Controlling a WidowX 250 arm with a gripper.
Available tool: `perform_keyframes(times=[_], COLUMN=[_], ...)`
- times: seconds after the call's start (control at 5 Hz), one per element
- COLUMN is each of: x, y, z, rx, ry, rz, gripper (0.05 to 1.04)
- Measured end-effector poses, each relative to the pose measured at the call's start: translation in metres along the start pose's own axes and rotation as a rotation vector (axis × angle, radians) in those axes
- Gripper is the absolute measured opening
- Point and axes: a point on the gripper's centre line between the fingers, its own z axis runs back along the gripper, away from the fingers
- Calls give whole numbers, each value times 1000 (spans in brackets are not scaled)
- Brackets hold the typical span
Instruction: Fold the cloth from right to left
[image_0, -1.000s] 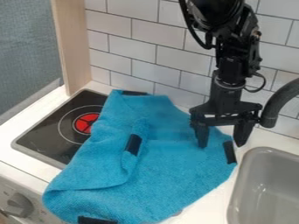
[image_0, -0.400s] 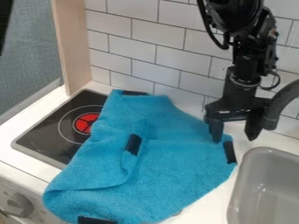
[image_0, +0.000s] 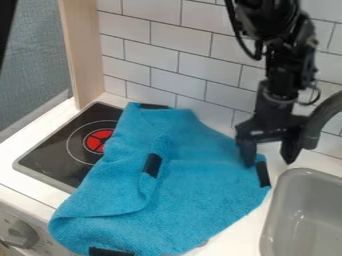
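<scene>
Across the centre and lower left of the frame, I see the blue fabric cloth with black end patches (image_0: 200, 190) sprawled partly over the black stovetop with a red burner mark (image_0: 63, 145). At right, the black two-finger gripper (image_0: 268, 157) hangs spread wide by the cloth's edge, the dark curved faucet (image_0: 322, 116) crowding it above the grey sink (image_0: 314, 175).
</scene>
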Motion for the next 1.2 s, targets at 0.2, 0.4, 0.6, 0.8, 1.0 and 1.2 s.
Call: perform_keyframes(times=[0.2, 0.4, 0.6, 0.8, 1.0, 1.2], x=[-1, 2, 7, 7, 9, 8], y=[-1, -5, -7, -6, -4, -3], z=[-4, -5, -5, -7, -7, -7], rx=[-6, -6, -2, 7, 15, 24], ry=[55, 35, 16, 11, 3, 2], rz=[20, -2, 2, 5, -4, -8], gripper=[1001, 949, 685, 402, 209, 101])
